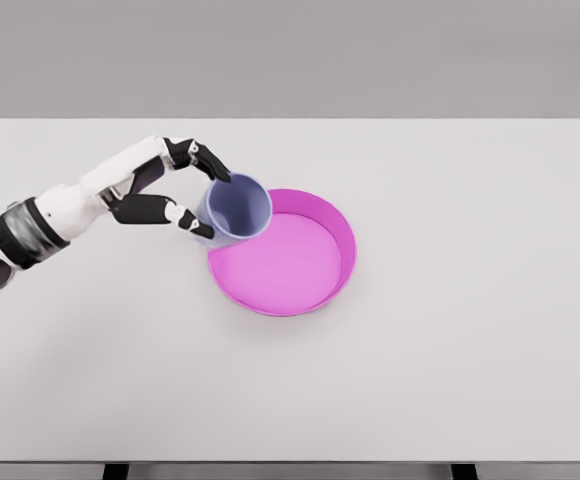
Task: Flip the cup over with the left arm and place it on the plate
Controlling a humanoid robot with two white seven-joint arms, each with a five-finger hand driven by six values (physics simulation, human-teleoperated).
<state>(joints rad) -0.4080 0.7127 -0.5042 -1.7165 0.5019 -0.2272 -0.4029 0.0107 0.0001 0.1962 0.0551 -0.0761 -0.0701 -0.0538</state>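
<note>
A pale blue cup [238, 207] is held over the left rim of the magenta plate [300, 290], its open mouth tilted up and toward me. My left hand [206, 198] is shut on the cup, with black fingers [210, 163] over its top edge and the thumb [188, 221] under its lower side. The white left arm reaches in from the lower left. Whether the cup's base touches the plate is hidden by the cup itself. The right arm does not show.
The plate sits near the middle of a white table [470, 350] that fills most of the view. The table's far edge meets a grey wall; dark legs show under its near edge.
</note>
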